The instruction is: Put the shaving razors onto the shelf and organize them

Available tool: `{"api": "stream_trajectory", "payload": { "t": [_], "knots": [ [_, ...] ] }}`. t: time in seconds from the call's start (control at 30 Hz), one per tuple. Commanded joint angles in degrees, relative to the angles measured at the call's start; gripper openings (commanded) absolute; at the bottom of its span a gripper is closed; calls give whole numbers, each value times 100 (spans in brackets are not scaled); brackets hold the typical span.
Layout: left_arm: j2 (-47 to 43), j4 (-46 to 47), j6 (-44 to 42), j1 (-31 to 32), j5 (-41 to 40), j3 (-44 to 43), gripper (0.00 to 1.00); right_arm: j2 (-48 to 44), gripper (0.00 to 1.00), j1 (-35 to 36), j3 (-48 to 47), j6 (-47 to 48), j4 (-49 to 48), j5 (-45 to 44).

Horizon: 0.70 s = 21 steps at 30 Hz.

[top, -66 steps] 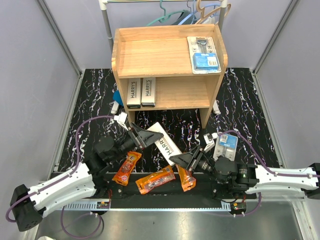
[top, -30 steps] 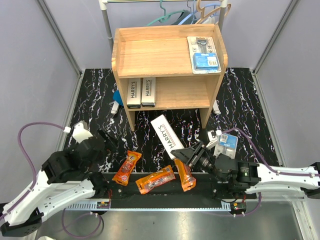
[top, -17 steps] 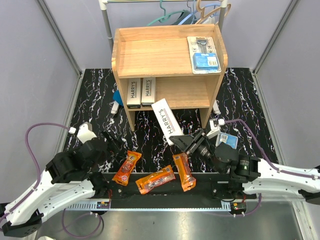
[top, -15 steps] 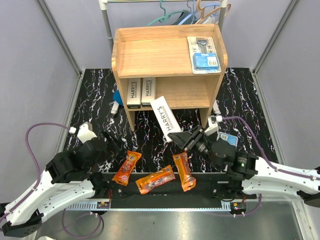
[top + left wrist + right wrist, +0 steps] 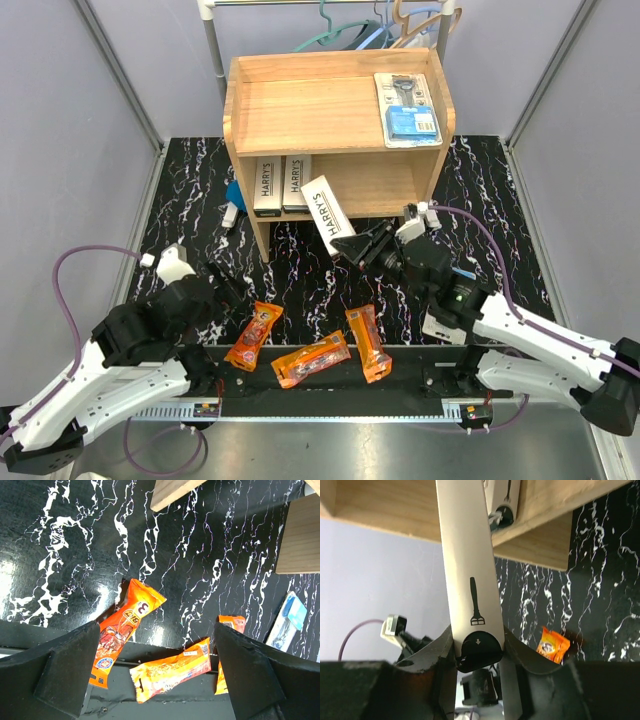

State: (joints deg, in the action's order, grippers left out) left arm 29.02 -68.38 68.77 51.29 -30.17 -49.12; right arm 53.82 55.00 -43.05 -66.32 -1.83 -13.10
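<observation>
The wooden shelf (image 5: 335,110) stands at the back. Two white HARRY'S boxes (image 5: 281,184) lie side by side on its lower tier. My right gripper (image 5: 352,243) is shut on the black end of a third HARRY'S box (image 5: 328,213) (image 5: 470,580), whose far end reaches the lower tier's front edge beside them. A blister pack (image 5: 407,108) lies on the top tier; another (image 5: 287,620) lies on the table. Three orange packets (image 5: 254,336) (image 5: 311,359) (image 5: 368,343) lie near the front. My left gripper (image 5: 156,627) hangs open above them, holding nothing.
A metal clothes rail with hangers (image 5: 380,25) stands behind the shelf. Something blue (image 5: 233,190) and a small white object (image 5: 232,213) lie by the shelf's left leg. Grey walls close in both sides. A black strip (image 5: 165,705) runs along the near edge.
My right gripper has carried the HARRY'S box through the air to the lower tier's front. The left arm pulled back to the near left and then stayed still.
</observation>
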Motion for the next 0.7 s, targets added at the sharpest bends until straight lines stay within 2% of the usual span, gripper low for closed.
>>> {"api": "stream_trajectory", "payload": {
  "t": [0.0,0.17,0.37,0.67],
  "knots": [
    [8,273,-101,4,73,-54,99,355,13,-288,-441,-65,-792,335],
    [-27,290,-75,4,152,-10,99,752,12,-604,-582,-109,-1109,300],
    [-133,316,-31,4,196,61,99,1060,12,-850,-775,-249,-1109,-69],
    [-186,308,-31,4,196,61,99,1754,12,-1123,-1311,-372,-978,-78]
  ]
}}
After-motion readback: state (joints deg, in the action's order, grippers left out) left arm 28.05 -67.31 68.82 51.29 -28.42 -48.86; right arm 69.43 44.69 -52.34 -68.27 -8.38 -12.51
